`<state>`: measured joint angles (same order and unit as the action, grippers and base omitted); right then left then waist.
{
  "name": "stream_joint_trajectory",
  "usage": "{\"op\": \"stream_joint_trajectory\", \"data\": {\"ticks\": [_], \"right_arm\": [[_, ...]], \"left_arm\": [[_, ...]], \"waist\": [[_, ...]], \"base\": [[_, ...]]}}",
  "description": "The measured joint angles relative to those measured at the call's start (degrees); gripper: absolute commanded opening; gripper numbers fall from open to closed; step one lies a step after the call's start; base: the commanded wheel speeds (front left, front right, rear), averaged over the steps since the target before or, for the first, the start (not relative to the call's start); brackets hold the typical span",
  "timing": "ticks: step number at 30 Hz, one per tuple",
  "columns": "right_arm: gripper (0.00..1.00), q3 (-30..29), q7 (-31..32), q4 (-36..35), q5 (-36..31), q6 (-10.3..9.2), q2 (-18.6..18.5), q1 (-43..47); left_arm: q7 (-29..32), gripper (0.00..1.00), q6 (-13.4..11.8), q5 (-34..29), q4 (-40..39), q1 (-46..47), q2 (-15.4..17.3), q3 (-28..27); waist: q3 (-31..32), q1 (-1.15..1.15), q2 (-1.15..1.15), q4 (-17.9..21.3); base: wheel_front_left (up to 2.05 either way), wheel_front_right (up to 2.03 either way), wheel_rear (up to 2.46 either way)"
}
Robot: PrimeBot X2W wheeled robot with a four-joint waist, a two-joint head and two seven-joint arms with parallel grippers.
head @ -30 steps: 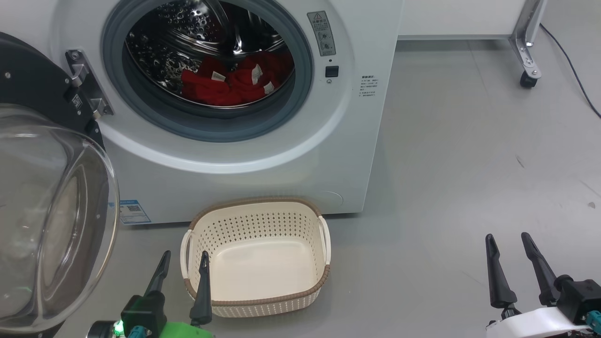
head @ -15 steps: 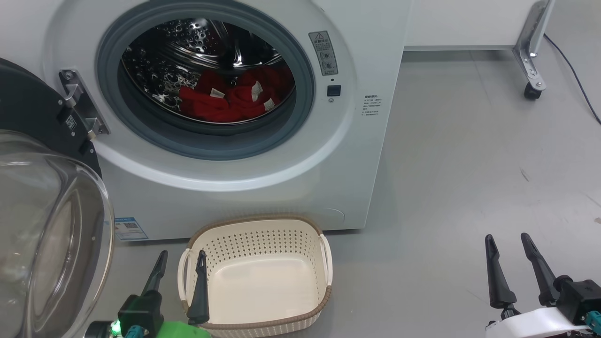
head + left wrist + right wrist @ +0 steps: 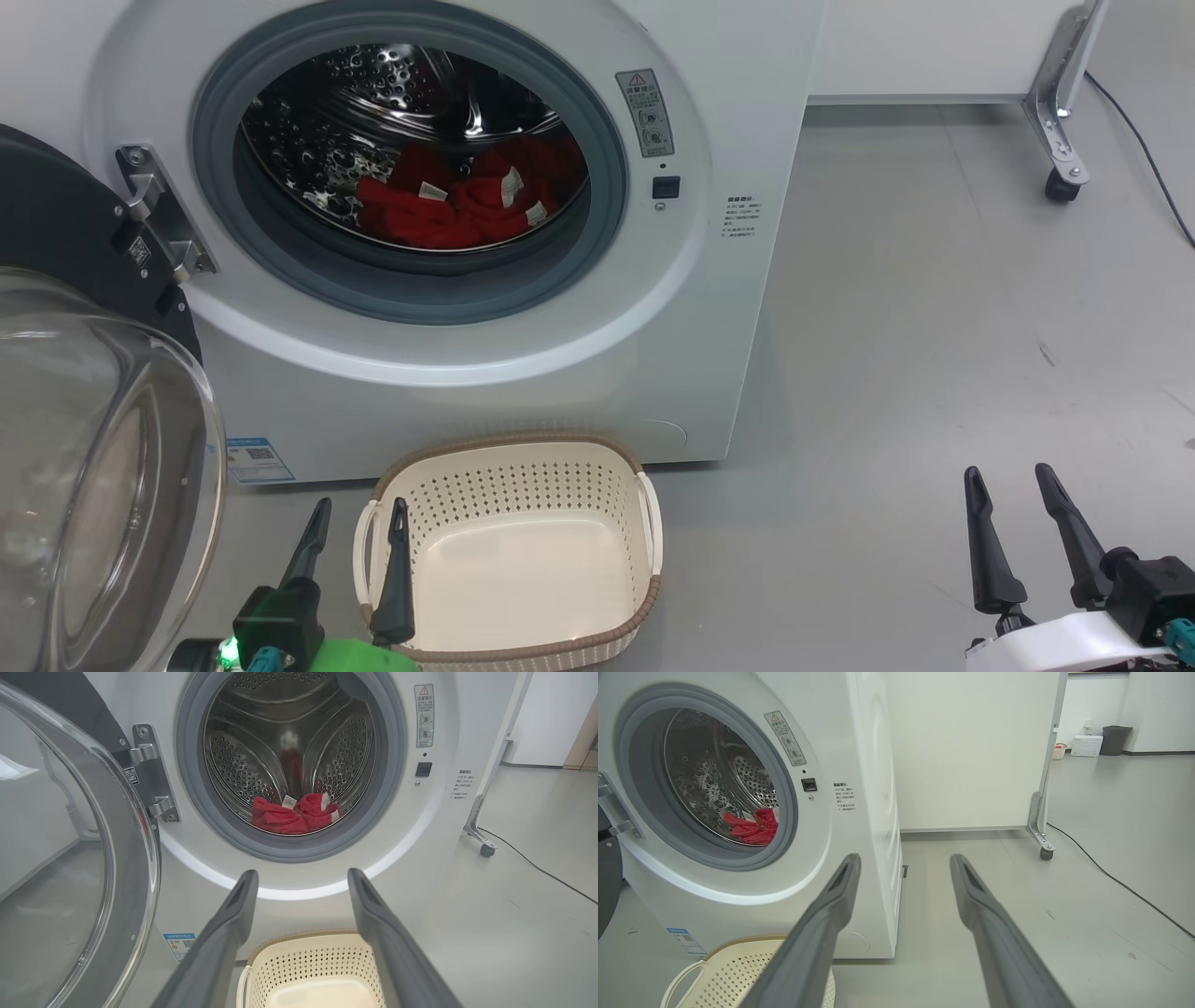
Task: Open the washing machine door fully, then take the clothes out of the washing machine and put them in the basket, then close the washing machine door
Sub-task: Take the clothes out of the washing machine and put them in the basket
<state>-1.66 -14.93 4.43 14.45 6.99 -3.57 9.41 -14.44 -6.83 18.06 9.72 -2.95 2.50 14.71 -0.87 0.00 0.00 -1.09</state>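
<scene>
Wide open and empty at the left end effector (image 3: 361, 509), low at the left, with one finger in front of the left handle of the basket (image 3: 509, 439) in the head view; cannot tell if touching. Equally spread and empty at the right end effector (image 3: 1008, 471), low at the right above bare grey floor (image 3: 934, 327), well apart from the basket. Between the two, nearer the left one, the basket: upright on the floor, empty, just in front of the washing machine (image 3: 709, 308). Further out, the washing machine door (image 3: 84, 467), standing open to the left on its metal hinge (image 3: 159, 219), glass bowl bulging toward the head camera. Behind the grey rubber ring (image 3: 605, 215), inside the perforated steel drum (image 3: 373, 93), the clothes (image 3: 439, 210): a red heap with small white labels, lying at the bottom of the drum. At the far right, a castor wheel (image 3: 1060, 187) on the floor.
</scene>
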Motion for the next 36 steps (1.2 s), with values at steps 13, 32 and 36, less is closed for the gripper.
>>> {"op": "stream_joint_trajectory", "data": {"ticks": [13,32,36], "right_arm": [[1.00,0.5,0.0,-0.3,0.0,0.00,0.0,0.0],[1.00,3.6,0.0,-1.0,1.8,0.00,-1.5,-3.1],[1.00,3.9,0.0,-1.2,3.0,0.00,-1.9,-4.1]], "left_arm": [[0.4,1.00,0.0,0.1,2.7,2.2,0.0,2.2],[12.9,1.00,0.0,5.8,14.2,22.9,-0.2,7.1],[15.0,1.00,0.0,6.2,16.0,26.9,-0.3,5.7]], "waist": [[-1.6,0.00,0.00,0.2],[-9.2,0.00,0.00,6.4],[-11.0,0.00,0.00,7.8]], "base": [[0.00,0.00,0.00],[0.00,0.00,0.00],[0.00,0.00,0.00]]}}
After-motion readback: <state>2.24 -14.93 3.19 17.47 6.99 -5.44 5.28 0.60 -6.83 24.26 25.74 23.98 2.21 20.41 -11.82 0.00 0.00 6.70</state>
